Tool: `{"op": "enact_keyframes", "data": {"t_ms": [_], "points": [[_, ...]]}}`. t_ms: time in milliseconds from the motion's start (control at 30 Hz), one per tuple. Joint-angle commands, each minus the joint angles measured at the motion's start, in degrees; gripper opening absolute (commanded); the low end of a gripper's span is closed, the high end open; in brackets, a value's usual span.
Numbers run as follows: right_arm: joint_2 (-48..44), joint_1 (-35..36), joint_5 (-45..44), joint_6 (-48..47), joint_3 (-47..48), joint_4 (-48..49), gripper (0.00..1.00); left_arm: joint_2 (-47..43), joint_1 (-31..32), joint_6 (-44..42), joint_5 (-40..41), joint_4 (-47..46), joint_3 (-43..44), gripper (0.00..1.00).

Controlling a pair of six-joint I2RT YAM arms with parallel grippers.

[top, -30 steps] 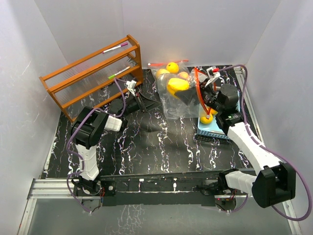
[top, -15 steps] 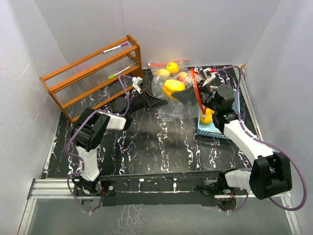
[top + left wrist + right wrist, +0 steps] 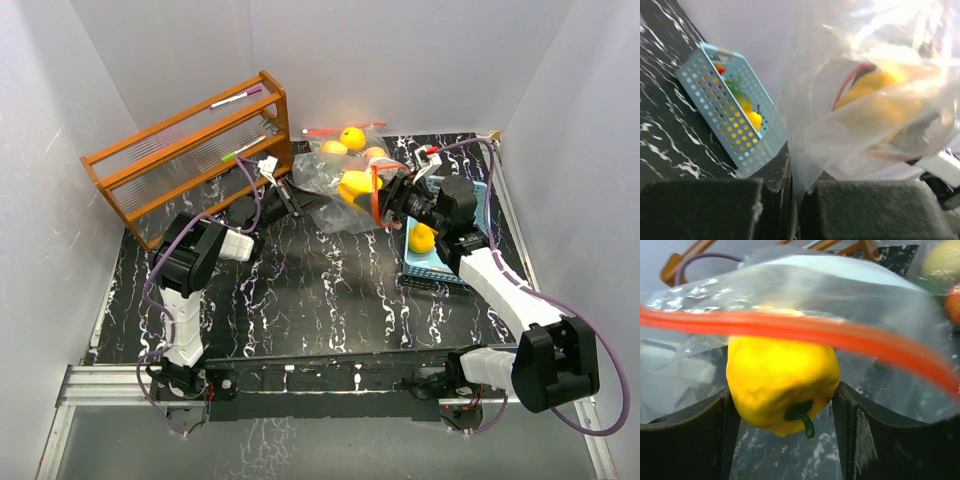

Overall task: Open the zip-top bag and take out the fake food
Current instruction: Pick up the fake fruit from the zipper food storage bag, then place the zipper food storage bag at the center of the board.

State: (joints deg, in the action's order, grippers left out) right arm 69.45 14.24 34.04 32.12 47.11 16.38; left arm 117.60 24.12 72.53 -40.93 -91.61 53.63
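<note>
Dragged the zip-top bag lower and flatter than half a second back, seen from above, fake food inside. Left wrist: got the left gripper pinched tight on bag film. Right wrist: got the right gripper clamping the yellow pepper inside the bag.

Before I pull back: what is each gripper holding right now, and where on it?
Left gripper pinches the zip-top bag by a fold of its film. Right gripper clamps the yellow pepper across its sides, inside the bag.
</note>
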Motion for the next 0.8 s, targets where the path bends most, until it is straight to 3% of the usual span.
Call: {"op": "enact_keyframes", "data": {"t_ms": [0, 267, 533, 600, 767], "points": [[-3.37, -0.12, -5.27, -8.21, 2.40, -6.90, 0.39, -2.79, -4.76, 1.91, 4.20, -11.05, 0.58, 0.00], [-7.31, -0.79, -14.70, -15.10, 5.05, -16.90, 0.39, -0.65, -8.70, 4.71, 6.68, -11.04, -0.61, 0.00], [-1.08, -3.11, -45.16, -20.28, 9.98, -30.08, 0.38, 0.64, -8.78, 5.01, 9.72, -10.43, -5.03, 0.00], [0.91, -6.35, -46.86, -18.83, 9.47, -29.83, 0.38, -0.41, -8.52, 4.10, 10.32, -9.26, -6.04, 0.00], [4.16, -13.77, -41.30, -14.62, 7.44, -25.87, 0.37, -3.83, -7.04, -1.86, 10.83, -0.90, -8.35, 0.00]]}}
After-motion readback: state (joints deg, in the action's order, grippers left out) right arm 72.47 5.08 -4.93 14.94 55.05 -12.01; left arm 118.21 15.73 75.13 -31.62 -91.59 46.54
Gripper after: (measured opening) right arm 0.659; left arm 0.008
